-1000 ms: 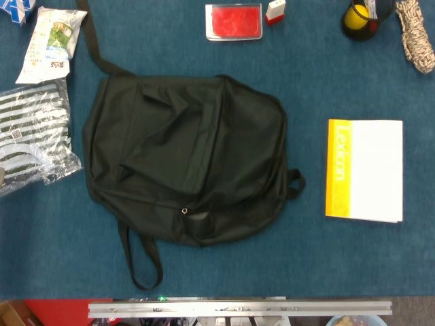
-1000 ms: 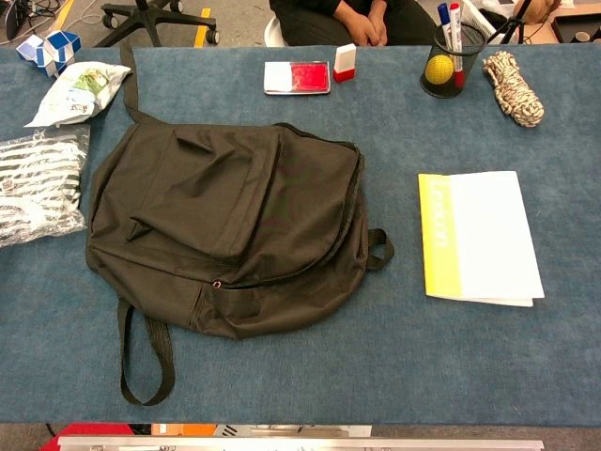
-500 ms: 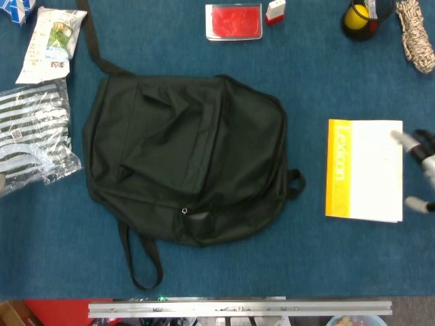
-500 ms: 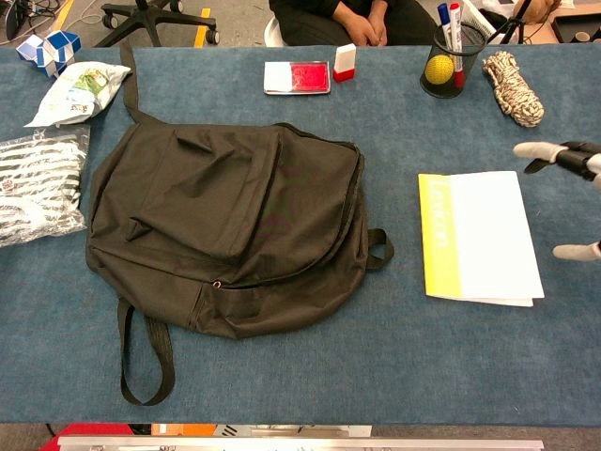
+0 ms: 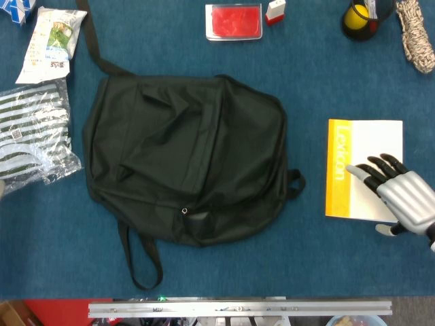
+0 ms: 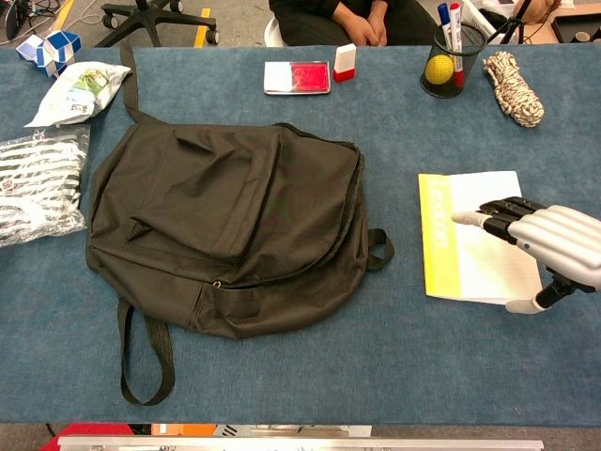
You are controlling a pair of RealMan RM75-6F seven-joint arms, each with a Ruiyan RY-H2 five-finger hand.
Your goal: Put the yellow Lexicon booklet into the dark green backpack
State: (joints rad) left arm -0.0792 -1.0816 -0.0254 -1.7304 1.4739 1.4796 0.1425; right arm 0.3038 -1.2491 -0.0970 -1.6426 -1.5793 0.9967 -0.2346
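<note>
Right hand (image 6: 549,246) spread wide, empty, over yellow Lexicon booklet (image 6: 449,235); contact unclear. Dark green backpack (image 6: 225,230) lies flat on tabletop (image 6: 376,357), well apart.

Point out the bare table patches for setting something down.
Bare table runs along the near edge, right of the backpack strap, below the booklet and right hand. Another strip separates backpack and booklet. The far-left corner is crowded with packets.

A red stamp pad (image 6: 297,77) and small stamp (image 6: 345,62) sit at the far edge, pen holder (image 6: 445,68) and rope bundle (image 6: 513,87) beyond the fingertips, striped packet (image 6: 38,183) far left.
</note>
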